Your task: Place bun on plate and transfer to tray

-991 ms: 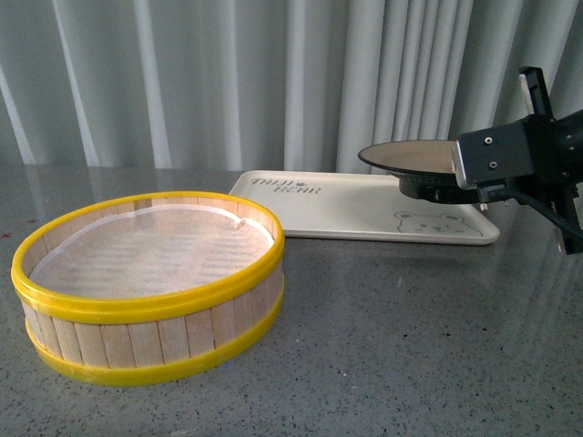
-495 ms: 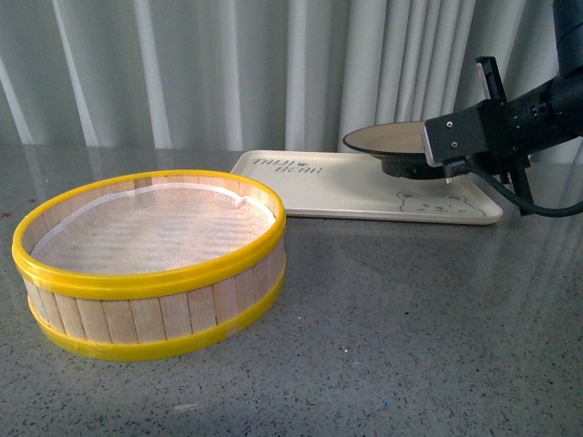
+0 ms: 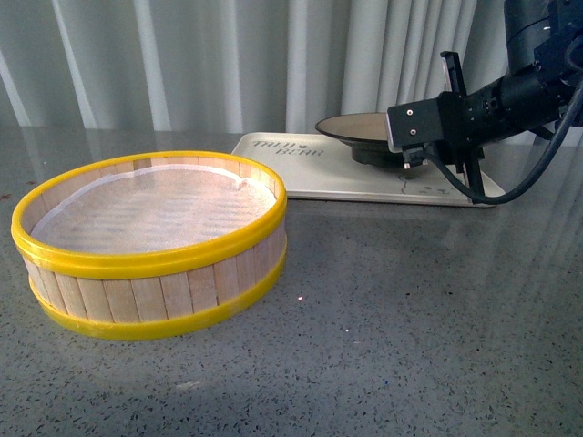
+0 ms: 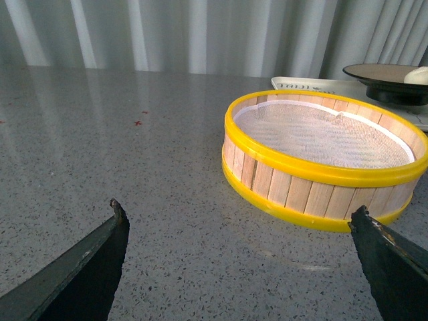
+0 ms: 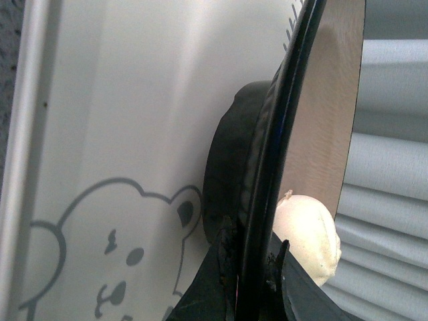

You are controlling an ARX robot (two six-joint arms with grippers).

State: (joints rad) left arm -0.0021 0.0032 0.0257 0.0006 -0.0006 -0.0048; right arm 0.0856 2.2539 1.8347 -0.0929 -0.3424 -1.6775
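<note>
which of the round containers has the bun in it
The black-rimmed plate over the tray, held by the right gripper, carries the bun. The yellow-rimmed steamer basket holds only its white liner.

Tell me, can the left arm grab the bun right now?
Probably not. The left gripper hovers open on the near side of the steamer basket, and the bun sits on the plate beyond it, pinched by the right gripper.
</note>
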